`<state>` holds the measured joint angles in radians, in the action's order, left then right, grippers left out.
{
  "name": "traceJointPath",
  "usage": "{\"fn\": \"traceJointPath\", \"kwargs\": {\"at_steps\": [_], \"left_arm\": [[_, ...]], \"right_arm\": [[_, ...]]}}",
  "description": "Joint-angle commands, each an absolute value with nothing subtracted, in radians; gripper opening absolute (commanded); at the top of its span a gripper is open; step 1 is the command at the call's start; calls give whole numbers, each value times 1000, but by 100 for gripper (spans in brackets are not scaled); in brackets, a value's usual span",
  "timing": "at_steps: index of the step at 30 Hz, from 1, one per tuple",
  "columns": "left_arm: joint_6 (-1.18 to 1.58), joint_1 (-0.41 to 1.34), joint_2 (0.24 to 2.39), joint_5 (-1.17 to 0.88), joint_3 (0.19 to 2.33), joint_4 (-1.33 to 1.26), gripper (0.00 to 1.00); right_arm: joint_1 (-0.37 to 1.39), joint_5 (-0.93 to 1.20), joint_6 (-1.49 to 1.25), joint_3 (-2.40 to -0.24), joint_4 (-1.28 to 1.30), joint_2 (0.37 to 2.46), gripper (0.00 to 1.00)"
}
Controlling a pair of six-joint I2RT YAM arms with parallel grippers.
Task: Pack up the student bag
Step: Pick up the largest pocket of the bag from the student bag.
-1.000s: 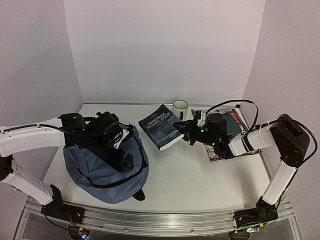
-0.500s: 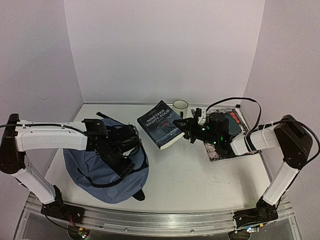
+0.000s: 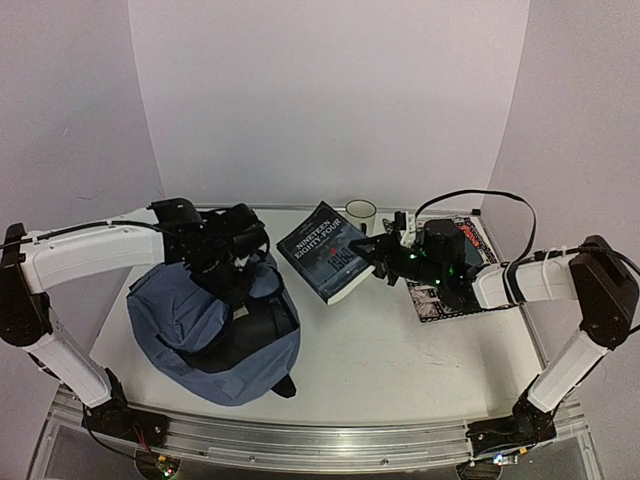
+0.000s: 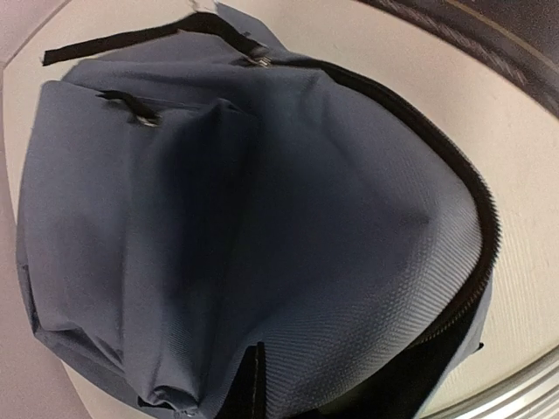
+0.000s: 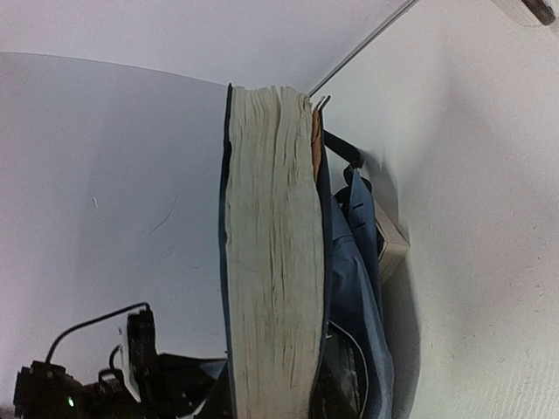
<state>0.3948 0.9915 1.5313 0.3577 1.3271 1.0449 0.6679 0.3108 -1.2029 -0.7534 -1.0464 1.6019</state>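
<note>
**Gripping a paperback beside the slumped student bag**

Logging the student bag (image 3: 185, 315) on the left half of the desk (image 3: 400, 350): slate-blue, soft, slumped, by far the largest item. Gapes at the mouth toward the right and shows dark lining (image 3: 255, 335). Sits well apart from the desk's right side.

From the left wrist, fills nearly the whole view with blue fabric (image 4: 262, 218). Shows a black zipper (image 4: 476, 201) curving down the right side and a black strap (image 4: 131, 39) along the top edge.

Holds the left arm (image 3: 90, 250) over the bag's far upper edge. Cannot tell how the left jaws stand: buried against dark fabric from above, and only the dark fingertips show at the bottom edge of the wrist view.

Clamps the right jaws on the right-hand corner of a dark paperback (image 3: 325, 252), "Nineteen Eighty-Four" in white on the cover. Keeps it tilted, between the bag and the right arm. Cannot tell whether it is clear of the desk.

From the right wrist, shows the paperback's page block (image 5: 271, 262) edge-on, with blue bag fabric (image 5: 349, 262) just behind.

Also notes a white mug (image 3: 360, 212) at the back of the desk, just behind the paperback's far corner, and a patterned book (image 3: 432, 303) lying flat under the right arm.
</note>
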Motion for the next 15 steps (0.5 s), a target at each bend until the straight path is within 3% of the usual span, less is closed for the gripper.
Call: {"fn": "traceJointPath", "kwargs": {"at_steps": [1,15], "left_arm": [[366,893,1548,418,1462,1021,0],[287,807,1723,250,1926,968,0]], "right_arm": [[666,348,-1168,-769,-1113,1483,0],[702,454,-1207,-758,-997,1424,0]]}}
